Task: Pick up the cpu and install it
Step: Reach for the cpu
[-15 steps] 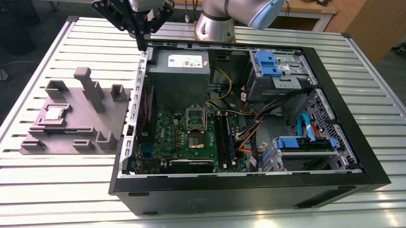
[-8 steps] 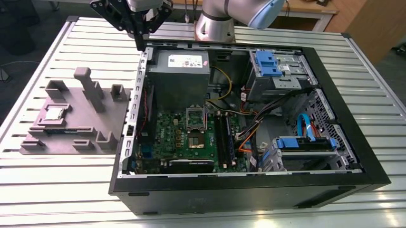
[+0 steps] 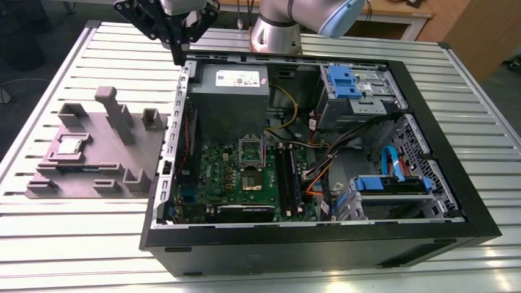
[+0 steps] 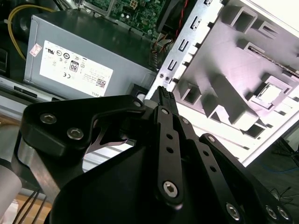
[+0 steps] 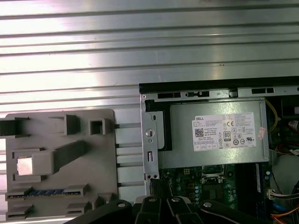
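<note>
- The counter [image 3: 82,256] is a bed of pale, ribbed aluminium slats running crosswise under everything.
- A black computer case [image 3: 326,241] lies on its side on the counter with the side panel off, its sheet-metal walls boxing in the parts.
- The arm [image 3: 277,27], smooth silver tube with a pale blue joint cap, stands behind the case's far wall. It reaches toward the exterior view's left, and its wrist points down.
- A grey power supply box [image 3: 229,101] with a white label fills the far corner of the case, and a yellow cable [image 3: 285,101] curves beside it.
- A matte grey moulded fixture [image 3: 97,159] lies flat on the counter just beside the case, on the exterior view's left. It carries upright posts and shallow square pockets.
- The green motherboard [image 3: 219,171] lies in the floor of the case below the power supply, with a hollow metal socket frame [image 3: 251,149] raised near its middle.
- The pincer [image 3: 177,56] is black and built of bolted links. It hangs over the case's far corner next to the fixture, and its fingers [image 4: 163,95] are pressed together with nothing between them.
- The cpu [image 3: 72,145] is a small square with a shiny silver top. It lies flat in one pocket of the fixture, well apart from the pincer and outside the case; it shows in both wrist views [image 5: 24,165] [image 4: 267,92].
</note>
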